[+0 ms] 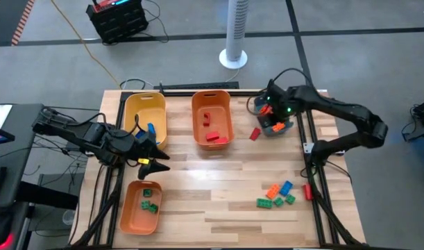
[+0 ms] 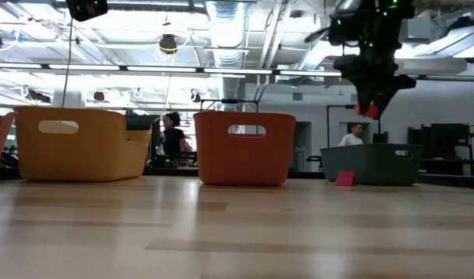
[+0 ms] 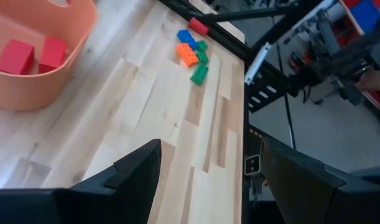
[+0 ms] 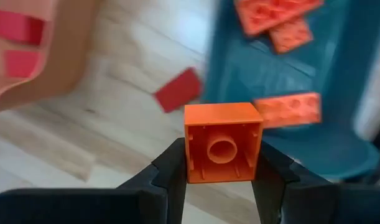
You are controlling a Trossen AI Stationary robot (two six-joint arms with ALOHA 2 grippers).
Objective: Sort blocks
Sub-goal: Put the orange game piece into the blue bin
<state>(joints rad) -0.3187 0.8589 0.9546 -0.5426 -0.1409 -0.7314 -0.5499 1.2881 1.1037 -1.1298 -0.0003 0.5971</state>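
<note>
The right gripper (image 4: 221,163) is clamped on an orange block (image 4: 223,142), its two fingers pressing the block's sides. It hangs over the teal bin (image 1: 275,127), which stands at about 1 o'clock on the table (image 1: 218,173). Inside this bin lie a few orange blocks (image 4: 288,109). One red block (image 1: 255,133) lies on the wood just beside the bin, between it and the orange bin (image 1: 212,119) at 12 o'clock; that bin holds red blocks (image 1: 212,136).

The left gripper (image 1: 156,157) waits at about 9 o'clock, between the yellow bin (image 1: 145,117) and a second orange bin (image 1: 141,207) at 7 o'clock, where green blocks (image 1: 150,205) lie. Its fingers stand apart and hold nothing.

At about 4 o'clock a small group of loose blocks (image 1: 277,194), orange, blue and green, lies on the table, well apart from all bins. In the low view, people show in the room far behind the table.
</note>
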